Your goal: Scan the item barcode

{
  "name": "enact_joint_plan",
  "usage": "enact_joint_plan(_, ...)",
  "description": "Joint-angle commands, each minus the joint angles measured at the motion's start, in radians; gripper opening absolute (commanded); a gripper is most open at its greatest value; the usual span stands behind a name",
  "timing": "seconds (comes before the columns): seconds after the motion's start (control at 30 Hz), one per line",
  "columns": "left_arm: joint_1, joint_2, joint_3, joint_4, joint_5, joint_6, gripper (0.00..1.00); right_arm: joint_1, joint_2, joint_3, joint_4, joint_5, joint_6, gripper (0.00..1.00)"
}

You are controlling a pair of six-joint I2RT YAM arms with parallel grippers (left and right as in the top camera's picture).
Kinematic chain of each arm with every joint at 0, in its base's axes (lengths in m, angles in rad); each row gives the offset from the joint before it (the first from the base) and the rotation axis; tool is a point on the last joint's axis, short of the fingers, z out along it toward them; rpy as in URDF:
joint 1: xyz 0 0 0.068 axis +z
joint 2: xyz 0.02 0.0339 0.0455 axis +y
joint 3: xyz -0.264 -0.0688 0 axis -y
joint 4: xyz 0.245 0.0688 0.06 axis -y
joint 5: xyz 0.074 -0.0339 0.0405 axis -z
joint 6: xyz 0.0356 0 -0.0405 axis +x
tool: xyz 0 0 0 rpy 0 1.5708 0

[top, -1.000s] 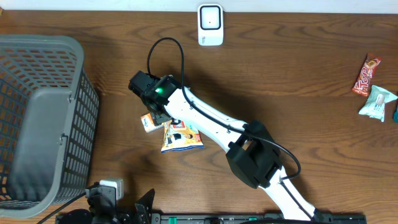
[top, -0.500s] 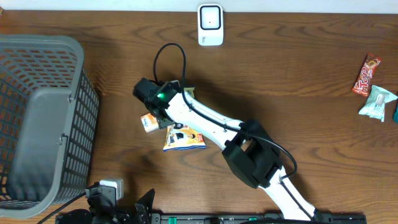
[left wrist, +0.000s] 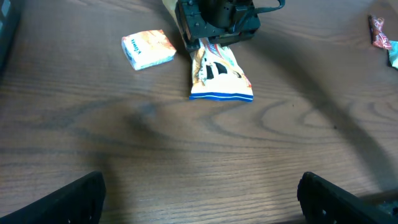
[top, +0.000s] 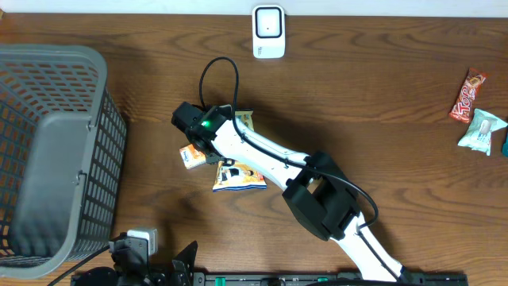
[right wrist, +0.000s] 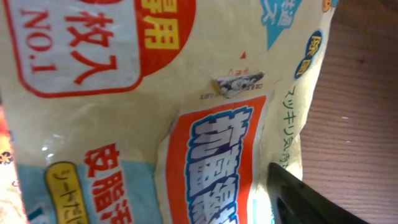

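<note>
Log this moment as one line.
right gripper: at wipes packet, grip unclear | left gripper: open, empty | scanner: nothing in front

Right arm (top: 262,155) outstretched, left pincer (left wrist: 200,183) — fingers (left wrist: 71,199) wide

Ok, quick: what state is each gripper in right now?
Left gripper: open, holding nothing.
Right gripper: down at the middle of the wipes packet; cannot tell whether it has a grip.

Wipes packet (top: 236,176): cream, red and orange panels, blue lettering, blue bottom band. Small box (top: 190,156): orange, white. Barcode scanner (top: 268,32): white. Basket (top: 111,159): grey lattice. Table (top: 381,87): dark brown woodgrain.
</note>
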Motion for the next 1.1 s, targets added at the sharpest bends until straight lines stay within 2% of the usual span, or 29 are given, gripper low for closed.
enact_joint_plan(0.0,-0.004,-0.007,0.005,0.0,0.001,0.017,0.98,-0.003,-0.022,-0.009,0.004,0.019,0.026,0.56)
enact_joint_plan(0.13,-0.004,-0.007,0.005,0.0,0.001,0.017,0.98,-0.007,-0.022,-0.009,0.01,-0.005,0.043,0.47)
enact_joint_plan(0.43,-0.004,-0.007,0.005,0.0,0.001,0.017,0.98,-0.031,-0.022,-0.011,0.02,-0.112,0.042,0.01)
enact_joint_plan(0.6,-0.004,-0.007,0.005,0.0,0.001,0.017,0.98,-0.063,-0.027,-0.011,0.018,-0.237,0.003,0.01)
enact_joint_plan(0.77,-0.004,-0.007,0.005,0.0,0.001,0.017,0.98,-0.137,-0.084,-0.01,0.023,-0.545,-0.151,0.01)
enact_joint_plan(0.9,-0.004,-0.007,0.005,0.0,0.001,0.017,0.98,-0.22,-0.153,-0.01,-0.016,-0.822,-0.327,0.01)
enact_joint_plan(1.07,-0.004,-0.007,0.005,0.0,0.001,0.017,0.98,-0.336,-0.238,-0.01,-0.183,-1.132,-0.655,0.01)
